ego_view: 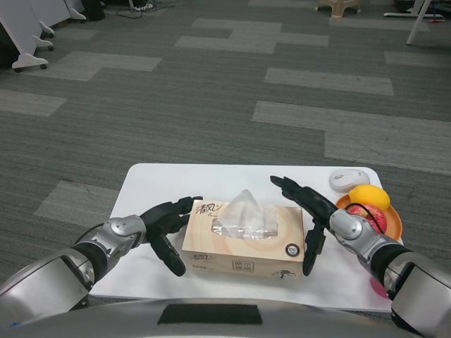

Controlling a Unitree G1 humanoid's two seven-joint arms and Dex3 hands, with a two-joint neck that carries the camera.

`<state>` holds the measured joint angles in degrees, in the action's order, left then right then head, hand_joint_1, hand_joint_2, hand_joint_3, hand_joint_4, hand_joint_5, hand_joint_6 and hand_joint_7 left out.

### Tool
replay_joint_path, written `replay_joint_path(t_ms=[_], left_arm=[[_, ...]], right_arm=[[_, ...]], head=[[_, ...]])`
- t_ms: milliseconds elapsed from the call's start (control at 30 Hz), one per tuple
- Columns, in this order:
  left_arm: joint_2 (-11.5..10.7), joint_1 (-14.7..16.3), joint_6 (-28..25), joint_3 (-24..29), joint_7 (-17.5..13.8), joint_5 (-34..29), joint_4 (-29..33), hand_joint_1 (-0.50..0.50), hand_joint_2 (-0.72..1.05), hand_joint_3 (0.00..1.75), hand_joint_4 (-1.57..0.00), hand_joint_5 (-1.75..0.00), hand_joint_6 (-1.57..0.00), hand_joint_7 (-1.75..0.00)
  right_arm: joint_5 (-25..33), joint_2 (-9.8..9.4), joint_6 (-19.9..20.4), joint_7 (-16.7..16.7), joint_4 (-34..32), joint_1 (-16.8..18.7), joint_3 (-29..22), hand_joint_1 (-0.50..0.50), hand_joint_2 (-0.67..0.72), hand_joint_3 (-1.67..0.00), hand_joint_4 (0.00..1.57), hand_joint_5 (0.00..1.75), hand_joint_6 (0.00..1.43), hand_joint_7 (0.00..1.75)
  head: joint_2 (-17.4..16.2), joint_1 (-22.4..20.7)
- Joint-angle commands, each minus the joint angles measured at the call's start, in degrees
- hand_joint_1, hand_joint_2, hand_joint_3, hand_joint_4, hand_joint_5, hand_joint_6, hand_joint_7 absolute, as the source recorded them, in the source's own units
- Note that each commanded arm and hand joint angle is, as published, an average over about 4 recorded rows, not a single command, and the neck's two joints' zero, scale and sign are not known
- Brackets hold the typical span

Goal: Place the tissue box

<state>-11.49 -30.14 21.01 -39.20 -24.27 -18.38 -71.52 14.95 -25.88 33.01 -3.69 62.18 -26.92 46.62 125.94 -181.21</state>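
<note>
Honestly, your tissue box (pixel 244 238) sits mid-tabletop (pixel 155 179), left hand (pixel 166 229) at its 9 o'clock and right hand (pixel 307 211) at 3, both spread, holding it between them. Squeeze unevenly and I'd guess it twists, sliding toward the fruit plate (pixel 394 227).

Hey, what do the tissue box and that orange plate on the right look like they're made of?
Tissue box: looks like printed cardboard, tan and matte, with crisp folded edges and a thin, crinkly clear film at the opening. Orange plate: probably plastic, judging by its even bright colour and smooth rim, though glazed ceramic can't be ruled out.
</note>
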Motion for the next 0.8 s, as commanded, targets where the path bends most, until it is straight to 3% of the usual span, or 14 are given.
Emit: replay_joint_path(t_ms=[33, 800], left_arm=[[0.5, 1.0, -1.0, -0.9, -1.6, 0.9, 0.1, 0.5, -0.28, 0.09, 0.0, 0.0, 0.0, 0.0], [-0.2, 2.6, -0.9, 0.4, -2.7, 0.7, 0.9, 0.5, -0.28, 0.09, 0.0, 0.0, 0.0, 0.0]], right_arm=[[0.1, 0.9, 0.2, 1.0, 1.0, -2.7, 0.6, -0.17, -0.26, -0.16, 0.0, 0.29, 0.0, 0.07], [-0.4, 0.92, 0.1, 1.3, 3.4, -4.6, 1.6, -0.19, -0.24, -0.16, 0.0, 0.29, 0.0, 0.07]], head=[[0.0, 0.0], [0.0, 0.2]])
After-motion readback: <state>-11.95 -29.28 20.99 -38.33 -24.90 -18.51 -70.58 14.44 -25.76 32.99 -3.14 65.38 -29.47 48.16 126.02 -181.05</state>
